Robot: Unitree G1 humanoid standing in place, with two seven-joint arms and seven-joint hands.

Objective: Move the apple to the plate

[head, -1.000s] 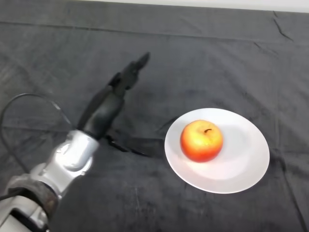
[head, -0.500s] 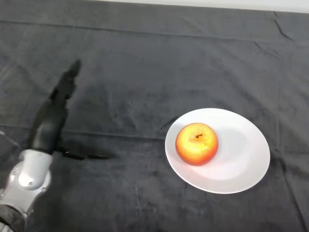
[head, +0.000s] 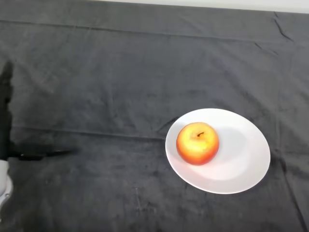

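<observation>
Left hand (head: 5, 104): a dark sliver at the 9 o'clock edge of the view, well apart from the task items; whether its fingers were spread or pressed together could not be told. It held nothing visible.

Apple (head: 197, 143): round, glossy, red blending to yellow, short stem upright; it sat on the plate (head: 241, 166), left of centre.

Plate: white, smooth, circular, shallow, at about 4 o'clock on the worktop (head: 145, 58).

Worktop: covered in dark, matte, creased cloth.

Step, as judged: placement complete; nothing called for beyond clearing the arm.
</observation>
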